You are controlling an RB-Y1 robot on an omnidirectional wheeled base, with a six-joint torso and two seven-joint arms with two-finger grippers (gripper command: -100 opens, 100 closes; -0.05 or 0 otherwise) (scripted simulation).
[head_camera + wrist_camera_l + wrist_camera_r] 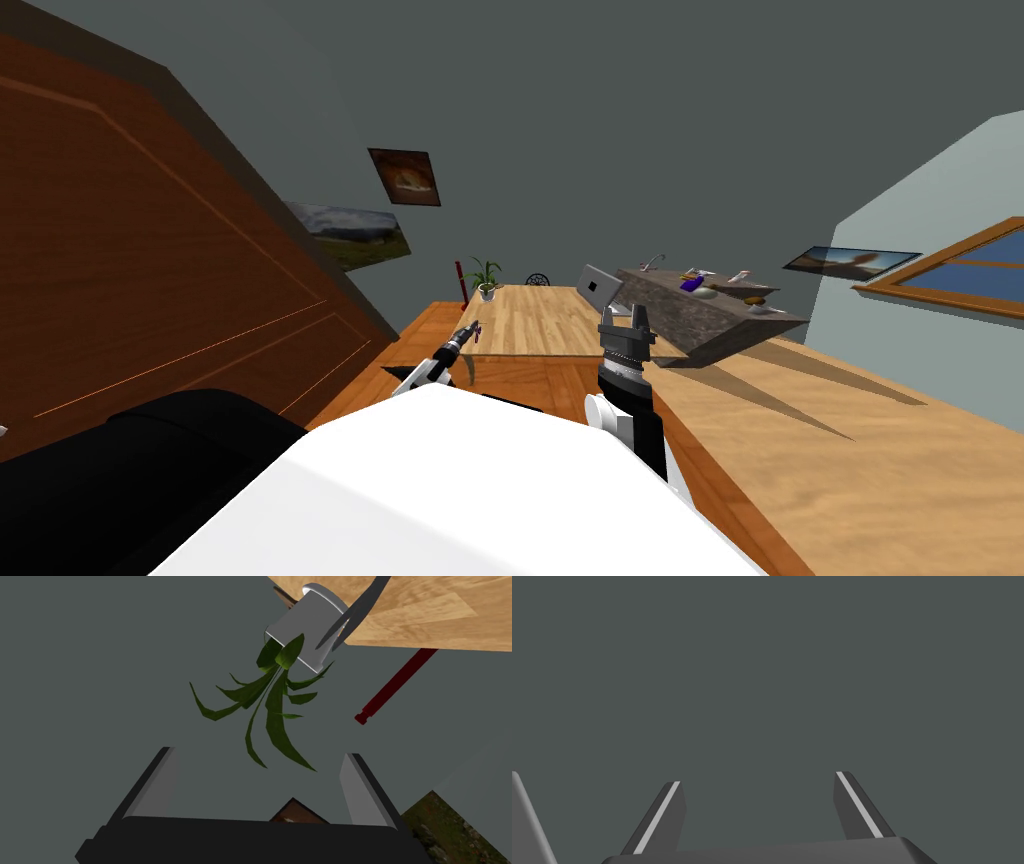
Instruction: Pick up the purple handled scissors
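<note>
On the counter (692,318), a purple item (690,284) is indistinct; left claw (260,786) and right claw (759,803) gape.

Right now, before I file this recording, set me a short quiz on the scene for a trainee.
1. True or false: the left gripper is shut on the potted plant.
2. The purple scissors lie on: A) the grey stone counter; B) the floor; C) the robot's chest.
3. Fill in: the right gripper holds its fingers ____.

Key
1. False: its fingers are open, with the plant ahead of them and untouched.
2. A.
3. Open, with nothing between them.
</note>
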